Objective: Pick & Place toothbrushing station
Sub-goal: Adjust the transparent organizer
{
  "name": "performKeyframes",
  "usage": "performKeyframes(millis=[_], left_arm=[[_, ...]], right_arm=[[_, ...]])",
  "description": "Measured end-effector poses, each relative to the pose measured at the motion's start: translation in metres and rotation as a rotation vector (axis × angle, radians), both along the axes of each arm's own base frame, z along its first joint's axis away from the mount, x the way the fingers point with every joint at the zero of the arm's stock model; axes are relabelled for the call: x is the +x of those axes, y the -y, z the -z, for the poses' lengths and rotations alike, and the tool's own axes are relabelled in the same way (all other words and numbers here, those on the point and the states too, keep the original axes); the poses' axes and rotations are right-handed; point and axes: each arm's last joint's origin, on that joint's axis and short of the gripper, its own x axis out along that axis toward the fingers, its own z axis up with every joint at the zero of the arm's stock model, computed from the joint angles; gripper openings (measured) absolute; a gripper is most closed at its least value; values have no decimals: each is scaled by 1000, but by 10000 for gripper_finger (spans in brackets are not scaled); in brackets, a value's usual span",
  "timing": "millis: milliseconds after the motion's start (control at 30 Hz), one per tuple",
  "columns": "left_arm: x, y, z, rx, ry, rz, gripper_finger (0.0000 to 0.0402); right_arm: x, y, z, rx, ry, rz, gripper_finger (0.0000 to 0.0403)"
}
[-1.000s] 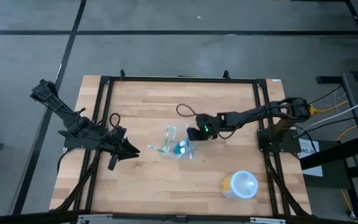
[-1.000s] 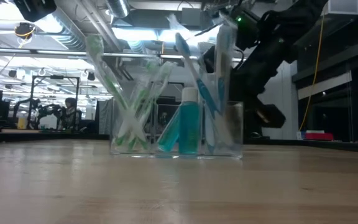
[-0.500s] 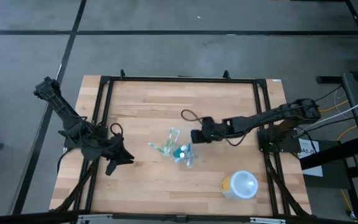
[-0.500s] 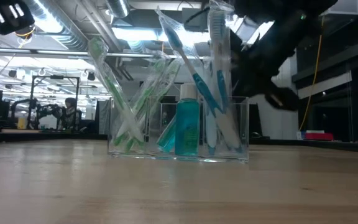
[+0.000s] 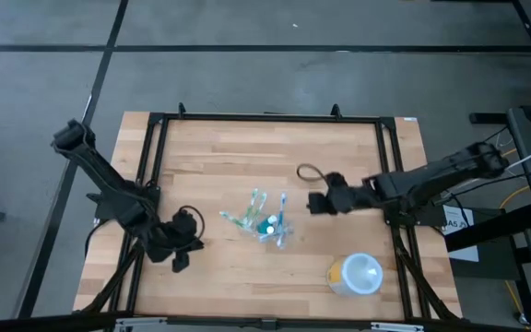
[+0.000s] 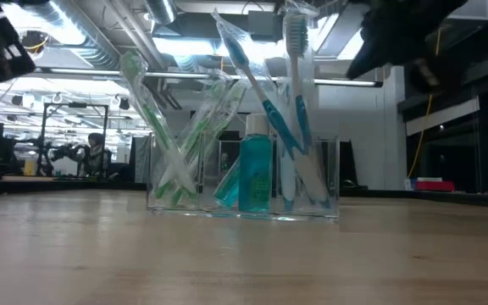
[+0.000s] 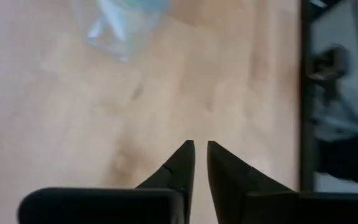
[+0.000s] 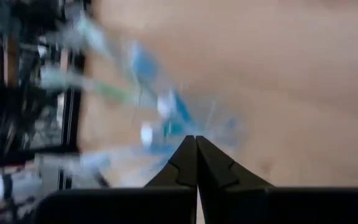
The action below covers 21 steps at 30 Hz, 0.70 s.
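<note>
My right end effector (image 5: pixel 316 203), fingers together, sits just beside the toothbrushing station (image 5: pixel 264 221), nearer than my left end effector (image 5: pixel 181 262), fingers nearly together.

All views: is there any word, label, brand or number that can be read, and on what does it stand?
No text can be read.
Teal bottle in the clear holder: no print legible.
White tag beside the right arm's base: marks too small to read.
White cup: nothing legible on it.

Even overhead light on the table; both wrist views blurred.
</note>
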Motion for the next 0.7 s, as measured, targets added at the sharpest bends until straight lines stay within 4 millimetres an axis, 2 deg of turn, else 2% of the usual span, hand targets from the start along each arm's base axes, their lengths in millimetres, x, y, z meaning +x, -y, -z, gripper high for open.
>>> performKeyframes(millis=[100, 233, 467, 700], left_arm=[[7, -1, 8, 53, -1, -71, 21], [23, -7, 16, 70, -21, -88, 3], [45, -13, 24, 39, -41, -17, 2], [47, -14, 28, 44, -56, -38, 2]], right_arm=[[-6, -17, 3, 41, -31, -27, 0], [-6, -24, 18, 59, -131, -13, 0], [10, -18, 40, 68, -227, -38, 0], [39, -13, 61, 112, -197, -121, 0]])
